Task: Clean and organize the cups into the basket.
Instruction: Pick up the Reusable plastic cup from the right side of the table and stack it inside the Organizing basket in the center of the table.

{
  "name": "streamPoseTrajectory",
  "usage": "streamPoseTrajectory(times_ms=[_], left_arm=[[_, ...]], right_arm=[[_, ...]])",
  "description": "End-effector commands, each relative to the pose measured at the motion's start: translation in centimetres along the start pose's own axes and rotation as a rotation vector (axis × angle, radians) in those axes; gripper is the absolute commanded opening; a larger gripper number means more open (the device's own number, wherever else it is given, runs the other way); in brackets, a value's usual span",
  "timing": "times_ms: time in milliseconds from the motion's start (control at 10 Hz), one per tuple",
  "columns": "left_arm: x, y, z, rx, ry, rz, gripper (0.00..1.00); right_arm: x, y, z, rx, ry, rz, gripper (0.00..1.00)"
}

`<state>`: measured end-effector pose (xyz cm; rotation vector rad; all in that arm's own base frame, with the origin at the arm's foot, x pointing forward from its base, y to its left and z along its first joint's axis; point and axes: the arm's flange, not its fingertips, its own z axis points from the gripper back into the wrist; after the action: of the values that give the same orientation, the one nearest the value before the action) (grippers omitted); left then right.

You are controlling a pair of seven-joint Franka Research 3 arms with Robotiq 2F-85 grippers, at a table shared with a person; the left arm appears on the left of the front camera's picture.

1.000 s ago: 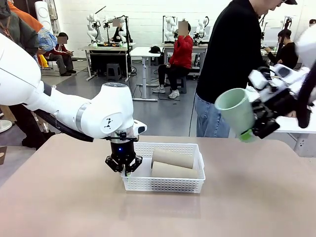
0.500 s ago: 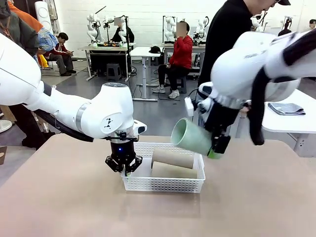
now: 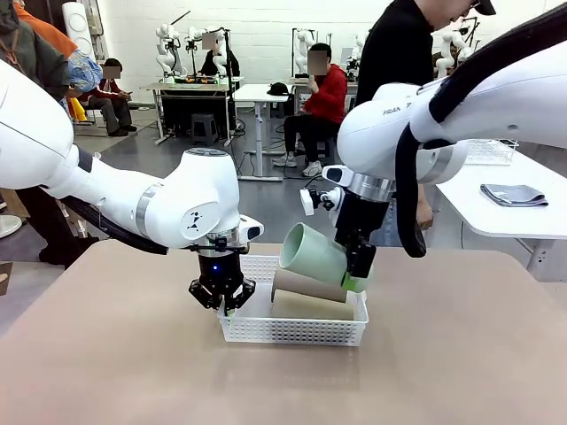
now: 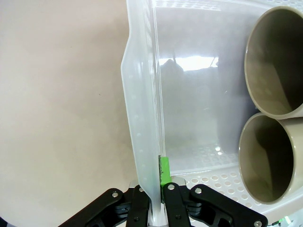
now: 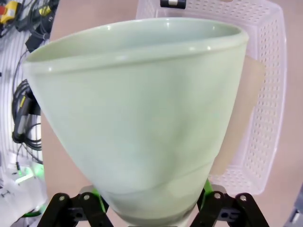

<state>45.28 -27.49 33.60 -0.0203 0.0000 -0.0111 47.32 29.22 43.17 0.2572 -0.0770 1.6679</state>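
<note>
The white lattice basket (image 3: 292, 329) sits mid-table with two tan-brown cups (image 3: 310, 285) lying on their sides in its right half; their open mouths (image 4: 277, 61) face the left wrist camera. My left gripper (image 3: 221, 301) is shut on the basket's left rim (image 4: 142, 142), a green pad (image 4: 164, 170) pressed against the wall. My right gripper (image 3: 354, 273) is shut on the pale mint green cup (image 3: 312, 254), held tilted just above the tan cups. In the right wrist view the mint cup (image 5: 142, 118) hangs over the basket (image 5: 270, 94).
A person in black (image 3: 399, 62) stands at the far edge of the table behind my right arm. The tan tabletop (image 3: 461, 354) lies bare around the basket. Other tables and seated people are farther back.
My right arm has swung in from the far right, carrying the mint cup left and down to just above the cups in the basket. The left gripper and basket have stayed put.
</note>
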Motion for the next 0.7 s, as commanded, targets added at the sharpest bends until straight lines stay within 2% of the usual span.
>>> streamPoseTrajectory(times_ms=[0,300,600], left_arm=[[-0.2,0.3,-0.2,-0.006,-0.002,-0.005,0.0],[-0.2,0.3,-0.2,-0.006,-0.002,-0.005,0.0],[-0.2,0.3,-0.2,-0.006,-0.002,-0.005,0.0]], right_arm=[[1.0,-1.0,-0.7,0.009,0.037,-0.039,0.8],[1.3,-2.6,-3.1,0.032,0.067,-0.063,0.8],[1.2,-3.5,-4.5,-0.007,0.047,-0.051,0.8]])
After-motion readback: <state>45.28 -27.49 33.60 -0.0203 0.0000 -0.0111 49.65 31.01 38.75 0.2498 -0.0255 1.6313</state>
